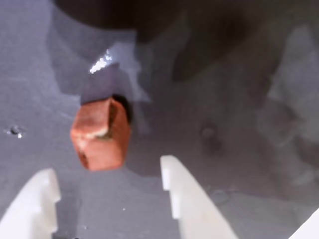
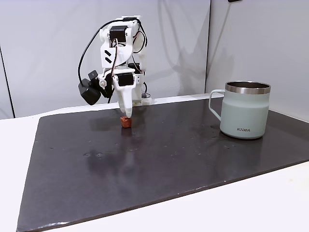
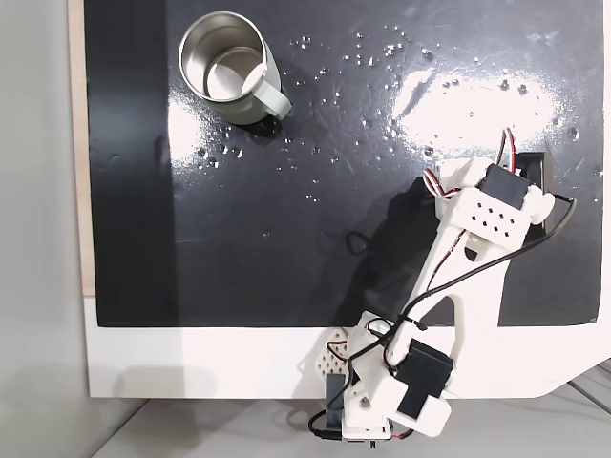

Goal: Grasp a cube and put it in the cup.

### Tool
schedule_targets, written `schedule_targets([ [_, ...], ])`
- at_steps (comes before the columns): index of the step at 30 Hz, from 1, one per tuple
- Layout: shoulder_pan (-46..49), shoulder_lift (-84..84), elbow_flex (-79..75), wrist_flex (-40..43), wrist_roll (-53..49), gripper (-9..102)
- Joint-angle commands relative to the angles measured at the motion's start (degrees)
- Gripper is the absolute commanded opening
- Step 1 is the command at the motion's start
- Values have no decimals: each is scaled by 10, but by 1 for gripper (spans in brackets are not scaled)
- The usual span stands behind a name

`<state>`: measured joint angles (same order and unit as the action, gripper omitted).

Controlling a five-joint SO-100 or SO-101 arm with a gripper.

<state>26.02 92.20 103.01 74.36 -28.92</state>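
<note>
Cube (image 1: 101, 133) looks light, stiff and matte, so the grip should hold; its small size leaves little margin, and I would pinch it across two flat opposite faces, centred between the fingers. It sits on the dark mat (image 2: 159, 159), just ahead of the gripper (image 1: 109, 184), whose white fingers are spread apart and hold nothing. In a fixed view the arm (image 2: 118, 58) folds over and points steeply down, fingertip just above the cube. The cup (image 2: 245, 109) stands upright, well apart, at the right.
</note>
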Motion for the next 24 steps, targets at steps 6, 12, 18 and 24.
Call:
schedule_targets([
  [6, 4, -30, -8, -23, 0, 24],
  [12, 4, -60, -7, -44, 4, 24],
  [18, -4, -77, -3, -58, 8, 23],
  [24, -9, -80, -4, -60, 9, 23],
])
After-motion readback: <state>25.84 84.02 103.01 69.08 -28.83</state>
